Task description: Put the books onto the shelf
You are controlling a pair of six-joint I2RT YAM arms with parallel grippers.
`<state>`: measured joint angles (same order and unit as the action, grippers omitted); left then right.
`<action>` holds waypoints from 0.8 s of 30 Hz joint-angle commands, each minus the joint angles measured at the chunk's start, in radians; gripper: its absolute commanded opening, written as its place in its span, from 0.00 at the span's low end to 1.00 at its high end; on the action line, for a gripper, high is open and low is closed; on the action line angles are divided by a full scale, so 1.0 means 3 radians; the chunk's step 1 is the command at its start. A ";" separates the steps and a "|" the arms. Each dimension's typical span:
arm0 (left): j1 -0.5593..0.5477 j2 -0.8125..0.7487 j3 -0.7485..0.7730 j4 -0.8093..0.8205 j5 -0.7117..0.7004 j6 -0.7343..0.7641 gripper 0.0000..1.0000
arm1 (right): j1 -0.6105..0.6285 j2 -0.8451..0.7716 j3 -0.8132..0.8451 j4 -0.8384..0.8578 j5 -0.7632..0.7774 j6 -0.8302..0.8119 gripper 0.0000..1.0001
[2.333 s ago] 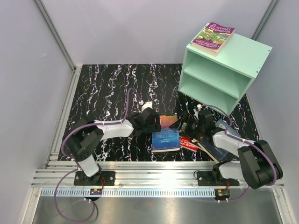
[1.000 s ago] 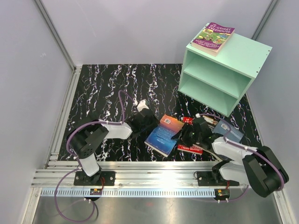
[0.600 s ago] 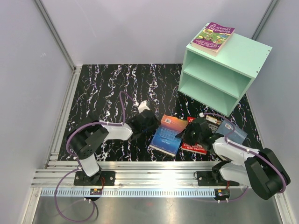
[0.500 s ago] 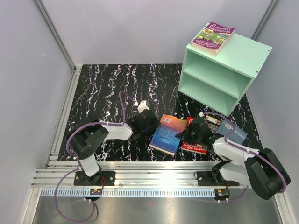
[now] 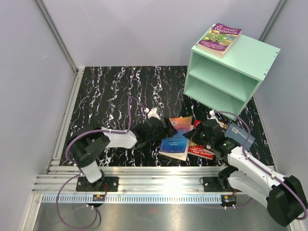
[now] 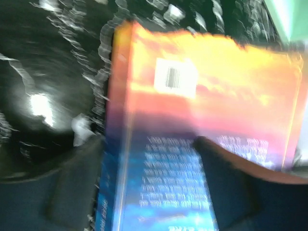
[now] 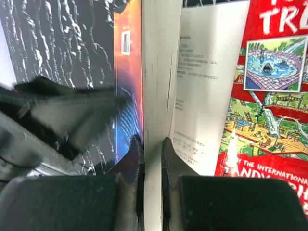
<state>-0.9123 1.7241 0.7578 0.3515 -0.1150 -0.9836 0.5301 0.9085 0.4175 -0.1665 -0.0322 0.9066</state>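
The blue-orange sunset book [image 5: 176, 136] is partly tipped up between my two grippers. My right gripper [image 7: 151, 139] is shut on its white page block [image 7: 156, 72], with one leaf [image 7: 207, 82] hanging open toward the red book [image 7: 269, 120]. My left gripper [image 6: 149, 144] is open, one finger [image 6: 72, 192] beside the spine and the other [image 6: 226, 183] over the back cover [image 6: 202, 86]. In the top view the left gripper [image 5: 155, 129] sits at the book's left and the right gripper [image 5: 193, 136] at its right. The purple-green book [image 5: 220, 38] lies on top of the mint-green shelf [image 5: 250, 57].
The red book [image 5: 201, 150] lies flat under my right arm, and a dark bluish book [image 5: 239, 134] lies just right of it. The shelf's two open compartments [image 5: 216, 82] face front left. An aluminium rail [image 5: 144, 174] runs along the mat's near edge.
The sunset book has gone from lying flat to being partly tipped up. My right gripper closed on its pages. My left gripper opened and shifted right against the book.
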 commanded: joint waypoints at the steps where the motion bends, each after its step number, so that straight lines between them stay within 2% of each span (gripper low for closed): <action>1: -0.0129 -0.0193 -0.0194 -0.0058 0.0592 0.0098 0.93 | 0.0013 -0.0272 0.0443 0.0361 0.0169 0.0026 0.00; 2: -0.0119 -0.0219 -0.0230 0.0135 0.0659 0.0124 0.99 | 0.0013 -0.0292 0.0454 0.0325 0.0179 0.0015 0.00; 6: -0.0078 -0.0271 -0.0429 0.0658 0.1027 0.0150 0.99 | 0.0013 -0.0379 0.0480 0.0238 0.0220 0.0005 0.00; 10: -0.0073 -0.0220 -0.0720 0.1301 0.1293 -0.0059 0.99 | 0.0013 -0.0420 0.0536 0.0172 0.0261 0.0010 0.00; 13: 0.0003 -0.0006 -0.1017 0.2216 0.1543 -0.0402 0.97 | 0.0013 -0.0472 0.0526 0.0146 0.0281 0.0020 0.00; 14: 0.0029 0.0091 -0.1078 0.2831 0.1630 -0.0519 0.95 | 0.0013 -0.0492 0.0511 0.0131 0.0286 0.0020 0.00; 16: 0.0126 0.0483 -0.1222 0.3519 0.1839 -0.0896 0.88 | 0.0012 -0.0548 0.0439 0.0115 0.0302 0.0031 0.00; 17: 0.0157 0.0643 -0.1242 0.4195 0.1901 -0.1035 0.86 | 0.0013 -0.0564 0.0408 0.0115 0.0302 0.0056 0.00; 18: 0.0187 0.0812 -0.1243 0.4395 0.1963 -0.1179 0.83 | 0.0013 -0.0579 0.0373 0.0125 0.0297 0.0071 0.00; 19: 0.0218 0.0965 -0.1126 0.4381 0.2054 -0.1291 0.76 | 0.0013 -0.0604 0.0301 0.0136 0.0281 0.0092 0.00; 22: 0.0213 0.0987 -0.1130 0.4381 0.2040 -0.1252 0.68 | 0.0013 -0.0651 0.0168 0.0161 0.0251 0.0153 0.00; 24: 0.0218 0.0921 -0.1140 0.4376 0.2045 -0.1226 0.50 | 0.0013 -0.0686 0.0086 0.0166 0.0246 0.0184 0.00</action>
<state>-0.8467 1.9949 0.4294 1.3079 0.4461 -1.3361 0.5301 0.7536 0.4358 -0.3126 0.0410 0.8974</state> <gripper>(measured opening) 0.585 0.105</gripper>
